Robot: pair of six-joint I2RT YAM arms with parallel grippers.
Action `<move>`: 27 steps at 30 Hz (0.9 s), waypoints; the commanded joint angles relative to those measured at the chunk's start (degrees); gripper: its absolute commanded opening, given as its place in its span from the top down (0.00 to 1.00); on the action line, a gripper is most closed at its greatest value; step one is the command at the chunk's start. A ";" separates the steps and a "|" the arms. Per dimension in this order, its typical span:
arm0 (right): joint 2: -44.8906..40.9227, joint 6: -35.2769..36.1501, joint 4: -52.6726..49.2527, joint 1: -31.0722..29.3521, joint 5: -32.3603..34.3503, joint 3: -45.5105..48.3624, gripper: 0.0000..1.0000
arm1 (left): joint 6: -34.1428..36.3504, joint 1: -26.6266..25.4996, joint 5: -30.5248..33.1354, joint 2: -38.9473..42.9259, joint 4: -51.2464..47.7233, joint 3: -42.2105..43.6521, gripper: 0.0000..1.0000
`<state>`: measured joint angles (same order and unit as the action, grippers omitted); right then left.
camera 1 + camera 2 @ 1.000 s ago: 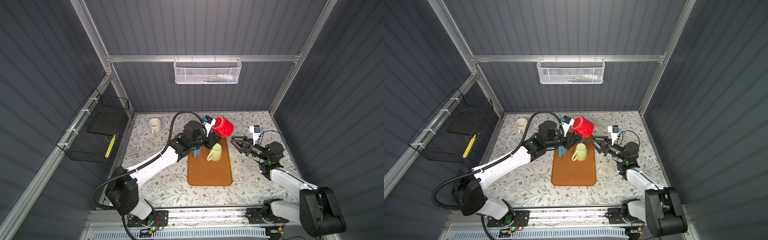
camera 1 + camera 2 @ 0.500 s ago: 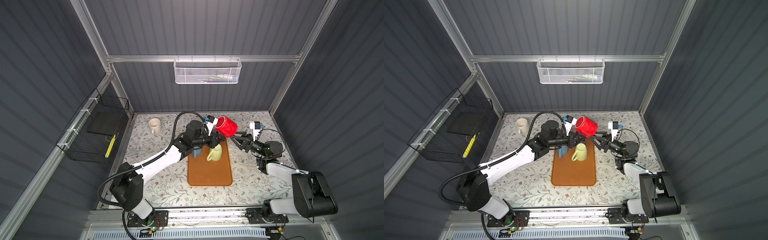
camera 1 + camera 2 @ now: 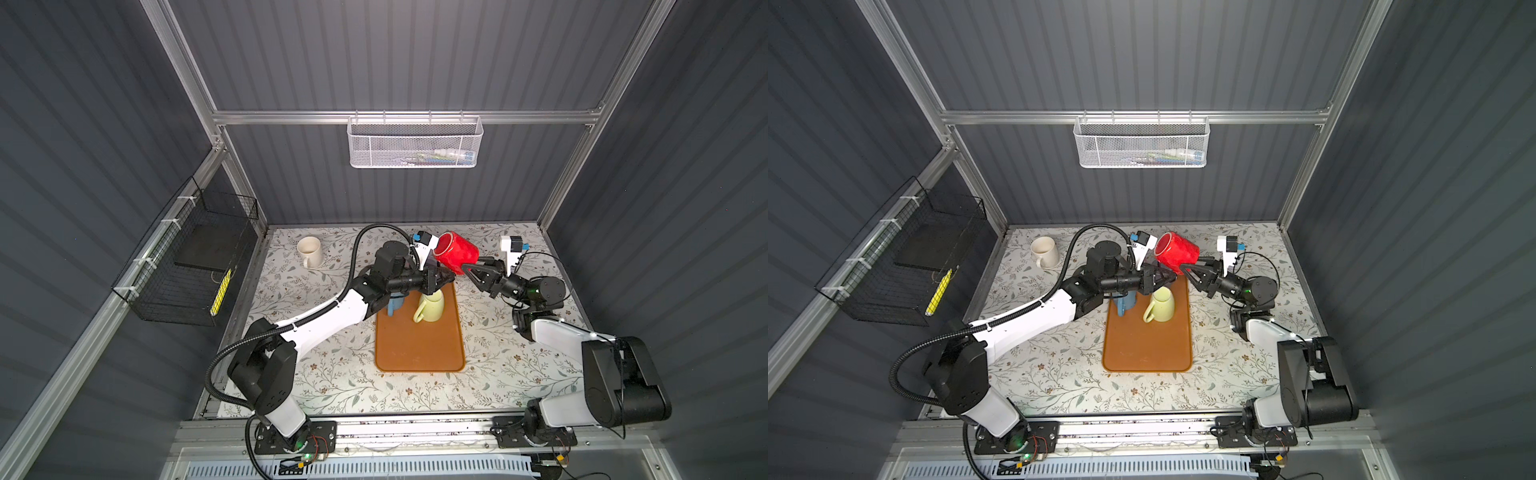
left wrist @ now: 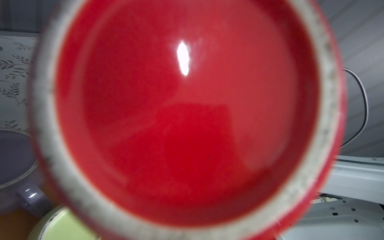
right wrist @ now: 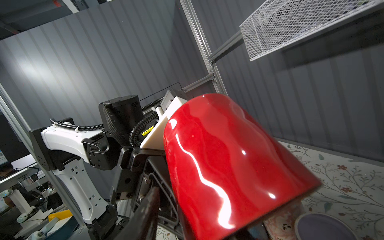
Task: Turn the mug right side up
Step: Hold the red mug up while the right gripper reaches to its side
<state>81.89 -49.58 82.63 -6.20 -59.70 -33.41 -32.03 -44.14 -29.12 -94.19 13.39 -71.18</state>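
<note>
Tabletop (image 3: 332, 374) with the floral print has loads of bare room along the lower part of both top views. Orange tray (image 3: 415, 349) mid-frame is bare in its lower half, with a yellow-green mug (image 3: 432, 307) and a blue mug (image 3: 395, 305) at its upper edge. Red mug (image 3: 457, 251) hangs tilted above that edge, with the left gripper (image 3: 446, 274) clamped on it. Right gripper (image 3: 471, 274) is at the mug's lower right edge, jaws partly apart. Can't tell if it's gripping.
</note>
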 commanded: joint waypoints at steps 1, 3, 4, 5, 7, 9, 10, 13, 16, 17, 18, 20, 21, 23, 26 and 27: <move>-0.63 1.11 2.10 -0.13 0.71 -2.35 0.59 | -1.81 0.37 -2.78 -0.84 7.92 -2.39 1.00; -0.76 1.07 2.13 -0.43 0.89 -2.84 0.59 | -3.00 0.37 -3.38 -1.59 9.63 -2.17 1.00; -0.75 1.13 2.14 -0.55 1.07 -3.08 0.60 | -3.11 0.39 -3.63 -1.90 9.94 -2.17 1.00; -0.64 1.17 2.16 -0.78 1.26 -3.29 0.60 | -3.33 0.37 -3.66 -2.11 10.51 -1.97 1.00; -0.13 1.08 2.16 -1.32 1.50 -3.76 0.62 | -3.59 0.37 -3.70 -2.30 11.68 -1.58 1.00; 0.57 1.17 2.15 -2.03 1.65 -4.34 0.63 | -3.99 0.36 -4.01 -2.65 12.43 -1.44 1.00; 0.89 1.29 2.14 -2.38 1.81 -4.60 0.62 | -4.33 0.37 -4.27 -2.94 12.76 -1.51 1.00; 1.58 1.72 2.11 -2.93 2.27 -5.30 0.64 | -5.59 0.32 -5.32 -3.67 13.94 -1.59 1.00; 1.79 1.60 2.11 -3.03 2.62 -6.04 0.67 | -6.28 0.32 -5.90 -4.22 14.57 -1.41 1.00; 1.73 1.55 2.10 -3.03 2.68 -6.21 0.69 | -6.43 0.36 -5.86 -4.33 14.72 -1.32 1.00; 1.70 1.55 2.10 -3.04 2.81 -6.32 0.70 | -6.45 0.37 -5.93 -4.40 14.74 -1.17 1.00; 1.45 1.41 2.14 -3.03 2.97 -6.49 0.73 | -6.57 0.37 -5.92 -4.46 14.99 -0.89 1.00; 1.39 1.27 2.10 -3.03 3.02 -6.52 0.75 | -6.56 0.31 -5.91 -4.51 15.00 -0.76 1.00; 1.27 1.10 2.10 -3.03 3.12 -6.50 0.79 | -6.58 0.37 -5.73 -4.54 15.14 -0.48 1.00; 1.19 0.86 2.14 -3.03 3.33 -6.41 0.85 | -6.84 0.37 -5.66 -4.55 15.35 -0.14 1.00; 1.19 0.81 2.10 -3.03 3.36 -6.41 0.88 | -6.83 0.35 -5.45 -4.39 15.35 0.09 1.00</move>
<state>83.92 -48.77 83.35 -8.88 -58.63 -38.02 -41.06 -43.55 -36.99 -98.61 26.41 -71.20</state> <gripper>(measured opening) 0.184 0.156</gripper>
